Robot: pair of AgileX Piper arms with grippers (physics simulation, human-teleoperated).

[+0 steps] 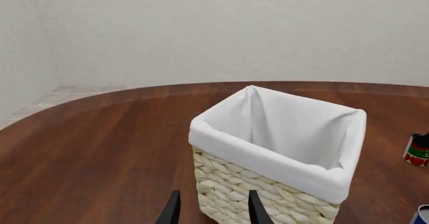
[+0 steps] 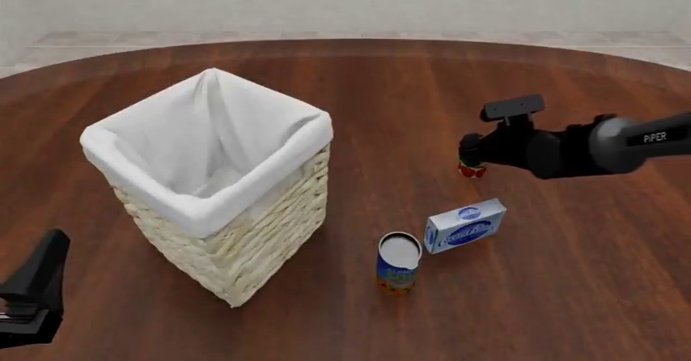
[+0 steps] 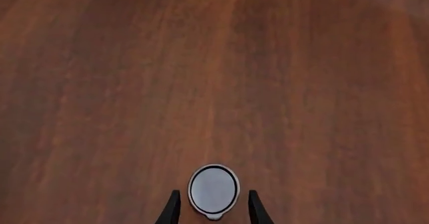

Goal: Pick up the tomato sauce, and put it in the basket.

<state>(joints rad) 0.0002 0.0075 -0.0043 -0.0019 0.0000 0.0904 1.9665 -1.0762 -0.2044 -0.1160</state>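
Observation:
The tomato sauce [image 2: 472, 169] is a small red can standing on the table right of the basket, mostly hidden under my right gripper [image 2: 471, 152]. In the right wrist view its silver-grey top [image 3: 213, 189] lies between the fingertips of the right gripper [image 3: 213, 210], which is open and straddles it from above. The pale wicker basket [image 2: 248, 239] with a white liner stands at the left-middle. My left gripper [image 2: 32, 296] is open and empty at the near left; in its wrist view the left gripper [image 1: 211, 211] points at the basket [image 1: 254, 189], with the tomato sauce [image 1: 417, 151] at the picture's edge.
A larger blue-and-orange can [image 2: 397, 261] stands near the front, right of the basket. A blue-and-white box [image 2: 465, 225] lies beside it, just in front of the tomato sauce. The round wooden table [image 2: 561, 312] ends at a pale floor and wall behind.

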